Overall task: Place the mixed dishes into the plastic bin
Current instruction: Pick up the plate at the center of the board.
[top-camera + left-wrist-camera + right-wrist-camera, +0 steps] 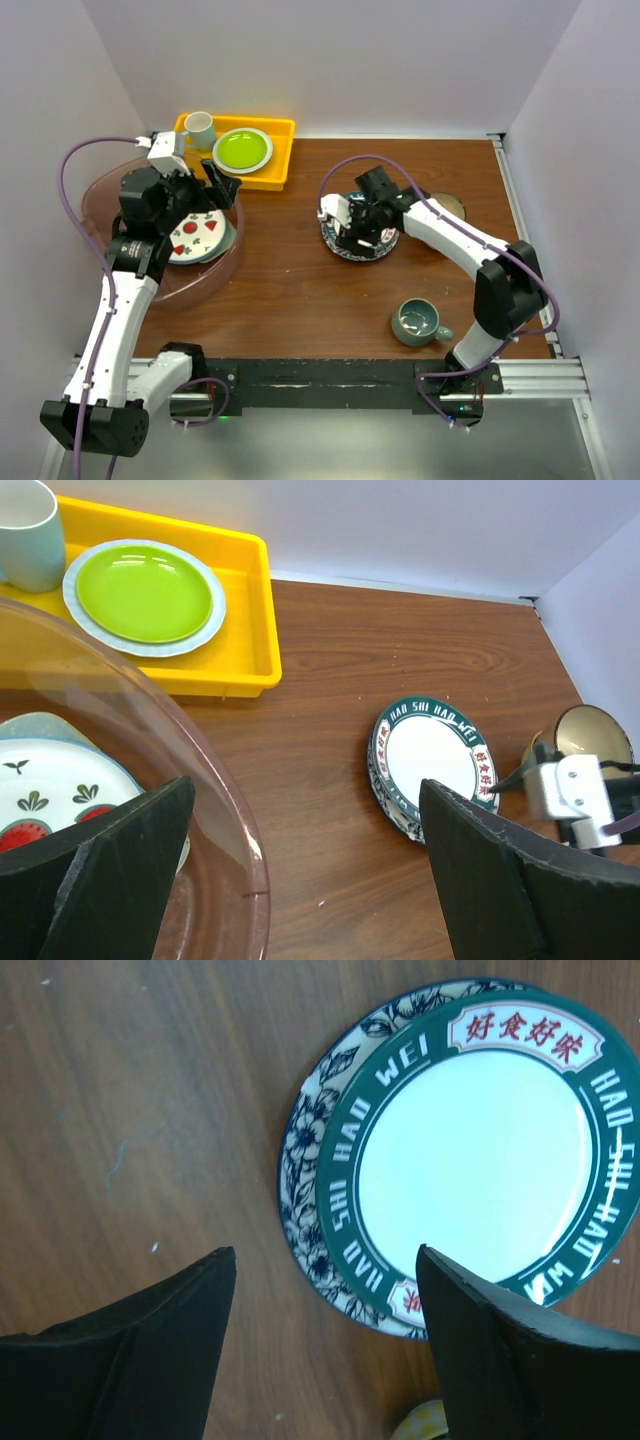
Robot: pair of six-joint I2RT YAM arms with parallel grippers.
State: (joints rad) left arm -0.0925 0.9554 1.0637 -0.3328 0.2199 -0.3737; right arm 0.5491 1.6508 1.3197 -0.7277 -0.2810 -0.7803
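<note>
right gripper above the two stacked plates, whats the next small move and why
Probably lower the right gripper until its open jaws straddle the near rim of the green-rimmed white round plate, ready to close. That plate lies atop a blue floral round plate, and the gripper holds nothing.

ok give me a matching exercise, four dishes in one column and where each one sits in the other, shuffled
1 teal mug
2 lime plate
3 green-rimmed plate
4 strawberry plate

A in the bin
B stacked on the floral plate
C in the yellow tray
D by itself on the table

Pairs: 1-D, 2-C, 3-B, 4-A
</note>
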